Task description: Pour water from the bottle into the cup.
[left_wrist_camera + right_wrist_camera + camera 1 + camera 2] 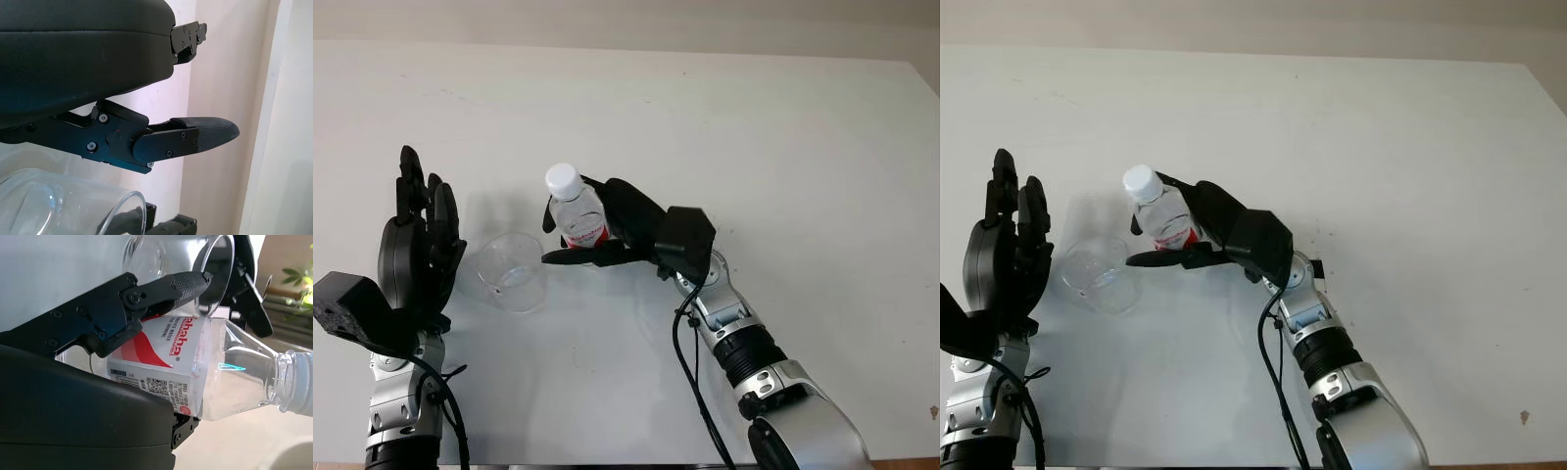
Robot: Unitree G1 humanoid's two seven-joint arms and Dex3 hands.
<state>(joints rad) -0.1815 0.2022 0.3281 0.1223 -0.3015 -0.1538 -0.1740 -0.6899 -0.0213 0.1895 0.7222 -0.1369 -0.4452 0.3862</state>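
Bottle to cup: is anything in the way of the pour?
Only the white cap, on the bottle in the right hand. Bare table separates it from the cup; the open left hand stands beyond.

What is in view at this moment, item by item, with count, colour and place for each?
Clear plastic water bottle with white cap and red-and-white label: one, upright, near the middle of the table, held in the right hand, just right of the cup.
Clear plastic cup: one, transparent, standing upright on the table between the two hands; looks empty.
White table: one, matte white, spanning the scene.
Beige wall: behind the table's far edge.
Green plant leaves: in the background of the right wrist view.
Left hand: black, open, raised beside the cup on its left, not touching it.
Right hand: black, closed around the bottle's labelled body.
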